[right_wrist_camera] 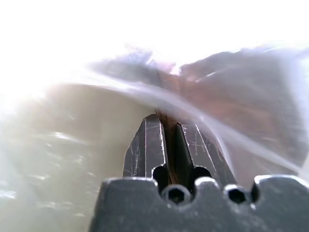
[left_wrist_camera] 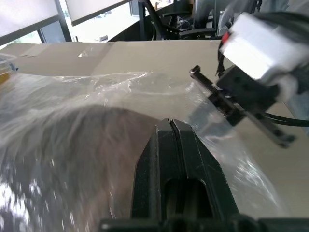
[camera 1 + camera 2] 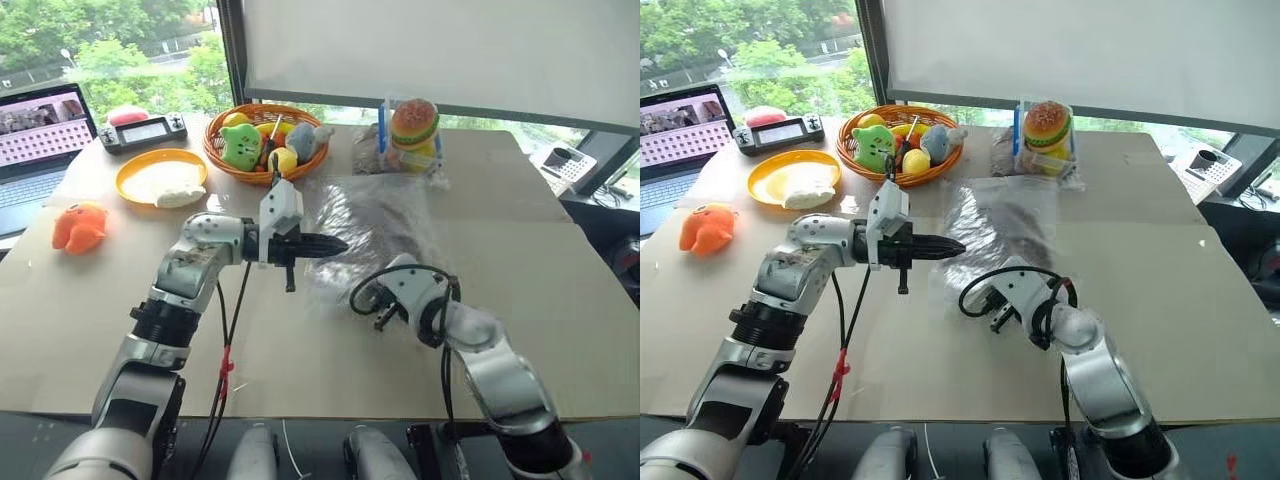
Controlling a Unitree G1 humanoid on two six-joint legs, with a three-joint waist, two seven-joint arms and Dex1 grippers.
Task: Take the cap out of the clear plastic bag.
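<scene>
Head view: the clear plastic bag lies mid-bench with the cap inside. Left wrist view: left gripper, jaws pressed together, holds nothing above the bag. Right wrist view: right gripper, jaws nearly together, nips brown fabric; soft and light, slippery film

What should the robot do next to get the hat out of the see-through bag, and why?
Probably pull the right gripper gently back toward the robot once the left gripper holds the clear plastic bag in place. The right fingers look closed on a brown fold of the cap at the bag's near end, but the left is shut on nothing, so the bag needs holding for the cap to slide out.
</scene>
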